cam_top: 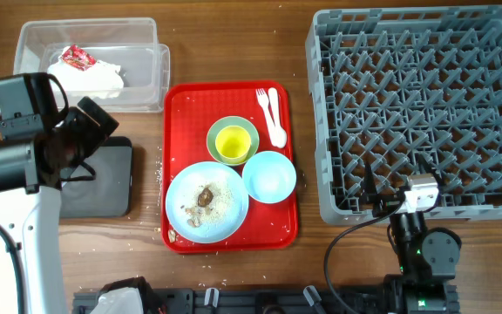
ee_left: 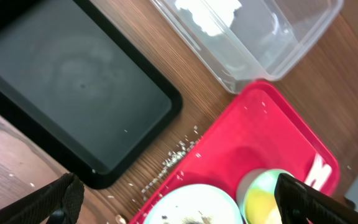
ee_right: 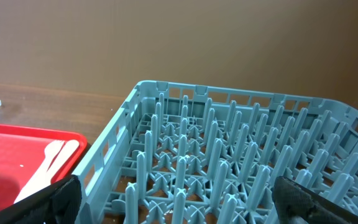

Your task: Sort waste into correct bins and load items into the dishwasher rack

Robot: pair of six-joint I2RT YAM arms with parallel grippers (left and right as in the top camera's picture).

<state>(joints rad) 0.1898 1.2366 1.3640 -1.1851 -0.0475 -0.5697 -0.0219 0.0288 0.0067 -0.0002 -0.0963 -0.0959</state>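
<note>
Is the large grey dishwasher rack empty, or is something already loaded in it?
Empty. In the overhead view the large grey plastic lattice rack shows only its own bare upright pegs, and the right wrist view shows the same.

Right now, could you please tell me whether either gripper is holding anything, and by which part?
Nothing is held: the left gripper and the right gripper both stand open and empty.

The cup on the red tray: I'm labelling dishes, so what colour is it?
The cup is bright yellow-green, best seen in the overhead view.
</note>
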